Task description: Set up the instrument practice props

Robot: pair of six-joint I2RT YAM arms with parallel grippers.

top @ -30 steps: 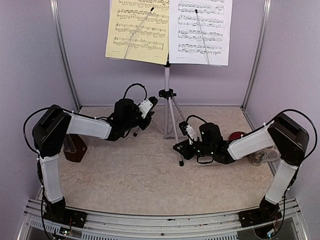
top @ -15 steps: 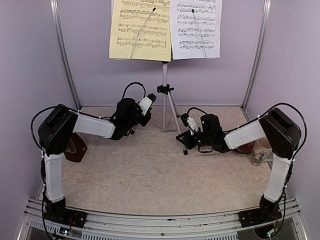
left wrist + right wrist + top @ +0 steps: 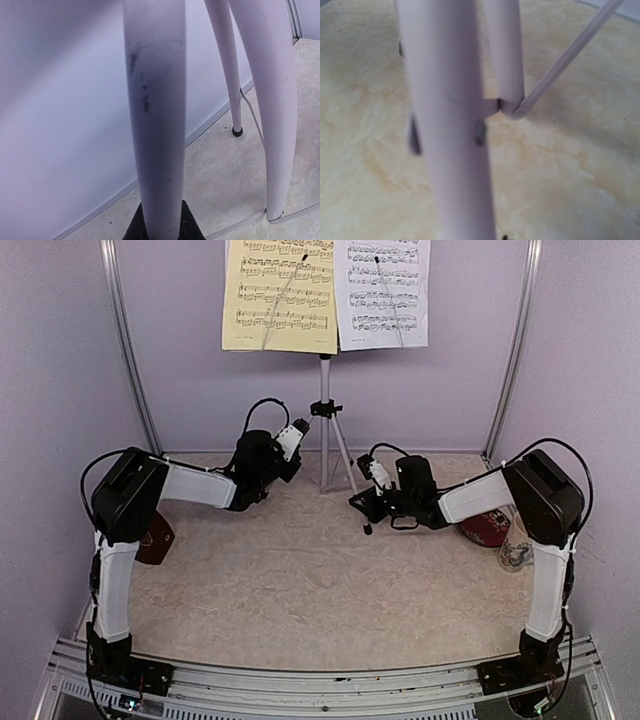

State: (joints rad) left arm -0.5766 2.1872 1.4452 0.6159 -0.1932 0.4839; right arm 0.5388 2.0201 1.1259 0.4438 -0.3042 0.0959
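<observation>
The white tripod music stand (image 3: 324, 390) stands upright at the back middle. A yellow sheet (image 3: 278, 295) and a white sheet (image 3: 385, 290) of music rest side by side on its desk. My left gripper (image 3: 298, 432) is shut on the stand's left leg (image 3: 155, 125), with black jaws on both sides of it. My right gripper (image 3: 362, 505) holds the stand's front right leg (image 3: 450, 130) near its foot; that view is blurred. The brown metronome (image 3: 155, 538) sits at the left wall, partly hidden behind my left arm.
A red round dish (image 3: 485, 528) and a floral white mug (image 3: 515, 552) sit at the right wall behind my right arm. Metal frame posts (image 3: 125, 350) stand in the back corners. The back wall is close behind the stand.
The stand has moved away toward the back wall with both grippers on its legs. Both arms have stretched further back. The dish and mug now show more.
</observation>
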